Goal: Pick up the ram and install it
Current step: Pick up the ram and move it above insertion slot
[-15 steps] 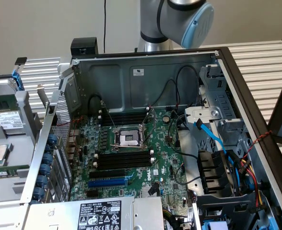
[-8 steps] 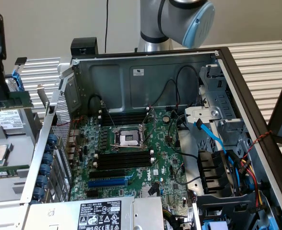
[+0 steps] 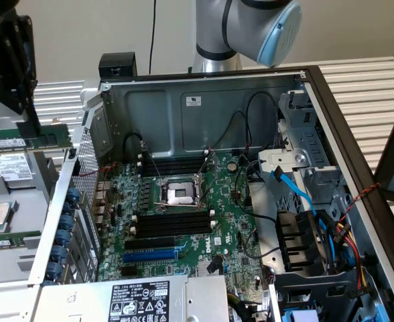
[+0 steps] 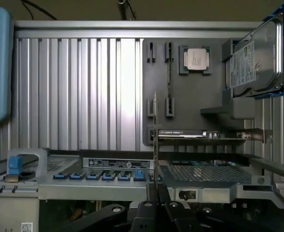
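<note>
At the exterior view's left, the gripper [image 3: 31, 119] hangs above the grey parts tray [image 3: 29, 201], well apart from the motherboard. Its fingers are nearly closed, pinching the ram [image 3: 29, 139], which lies level and lengthwise under them. In the wrist view the stick [image 4: 155, 135] stands edge-on and straight between the fingers [image 4: 147, 208]. The hold looks narrow and takes in only a short stretch of a long board. A bump or a quick swing could therefore tip it in the jaws, and it would then meet a slot crooked.

Moving right, the perforated chassis wall [image 3: 86, 161] stands between the ram and the board. A low crossing could catch the stick's free end on that edge and knock it loose.

On the motherboard [image 3: 230, 221], black memory slots [image 3: 173, 223] lie on either side of the CPU socket [image 3: 181, 194]. The socket is just beside them, so a sideways miss could put the ram's edge down on it. Whether the slot latches stand open cannot be told. Pressing onto a shut latch, or with the notch reversed, could strain the board.

Further right, black cables [image 3: 250, 121] and a blue SATA cable [image 3: 297, 194] droop near the board and could snag the arm.
</note>
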